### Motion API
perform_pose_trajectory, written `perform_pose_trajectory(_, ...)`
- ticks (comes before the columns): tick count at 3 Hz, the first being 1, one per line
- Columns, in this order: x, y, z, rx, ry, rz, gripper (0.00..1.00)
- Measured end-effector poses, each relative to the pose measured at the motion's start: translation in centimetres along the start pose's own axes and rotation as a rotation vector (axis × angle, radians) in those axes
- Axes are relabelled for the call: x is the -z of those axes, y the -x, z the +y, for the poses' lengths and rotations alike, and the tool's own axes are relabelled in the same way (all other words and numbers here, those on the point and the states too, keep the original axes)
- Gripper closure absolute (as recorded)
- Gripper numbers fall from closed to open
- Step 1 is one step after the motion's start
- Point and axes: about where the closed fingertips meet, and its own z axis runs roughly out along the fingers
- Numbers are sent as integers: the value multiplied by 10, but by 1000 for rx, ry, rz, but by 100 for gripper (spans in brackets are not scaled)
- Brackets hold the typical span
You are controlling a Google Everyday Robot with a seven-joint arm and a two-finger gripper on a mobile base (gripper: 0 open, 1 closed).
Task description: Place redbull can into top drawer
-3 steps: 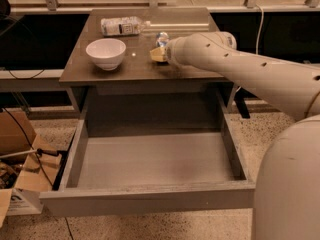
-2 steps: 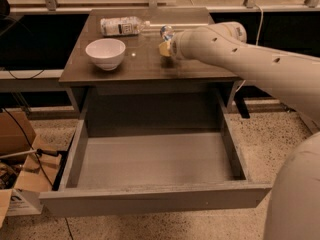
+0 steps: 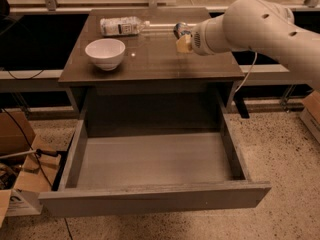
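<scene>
Gripper [image 3: 183,39] at redbull can [image 3: 178,29], hold unclear, behind the open top drawer [image 3: 150,200].

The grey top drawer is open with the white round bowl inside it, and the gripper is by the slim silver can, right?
No. In the camera view the white round bowl stands on the brown table top, not inside the open grey top drawer. The gripper is by the slim silver can.

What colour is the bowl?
The bowl is white, camera view; the claw hovers to its right.
</scene>
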Motion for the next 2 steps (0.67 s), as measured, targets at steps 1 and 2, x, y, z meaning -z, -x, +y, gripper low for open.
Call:
perform_pose_trajectory(1,52,-35,21,-41,117,72,100)
perform_pose_trajectory(2,105,-73,54,-135,233,129,100)
